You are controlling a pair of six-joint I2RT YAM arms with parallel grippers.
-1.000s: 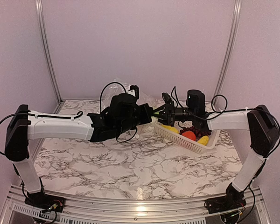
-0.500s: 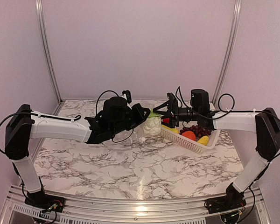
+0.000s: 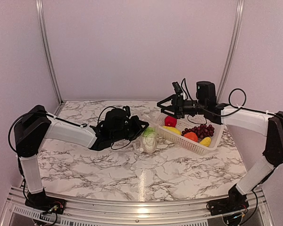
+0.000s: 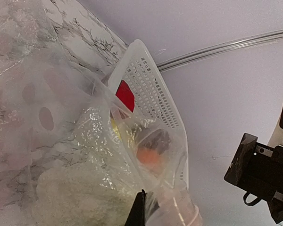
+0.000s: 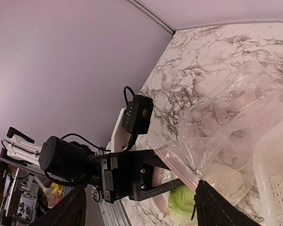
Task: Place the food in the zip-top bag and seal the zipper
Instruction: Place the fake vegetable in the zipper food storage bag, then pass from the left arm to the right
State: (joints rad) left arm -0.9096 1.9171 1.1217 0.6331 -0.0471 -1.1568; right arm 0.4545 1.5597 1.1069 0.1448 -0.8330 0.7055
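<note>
- left hand (image 3: 136, 128) clamped on zip-top bag (image 4: 99, 136), mid-bench; cauliflower (image 3: 149, 140) inside the bag
- right hand (image 3: 164, 104) fingers apart, empty, above basket (image 3: 179, 140) by bench's right edge
- red pepper (image 3: 170, 121), grapes (image 3: 201, 130), 1 orange piece (image 3: 191, 136) in basket

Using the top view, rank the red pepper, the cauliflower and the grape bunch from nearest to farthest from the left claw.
1. cauliflower: right beside the left claw, inside the zip-top bag that it grips.
2. red pepper: at the left end of the basket.
3. grape bunch: mid-basket, farther to the right.
</note>
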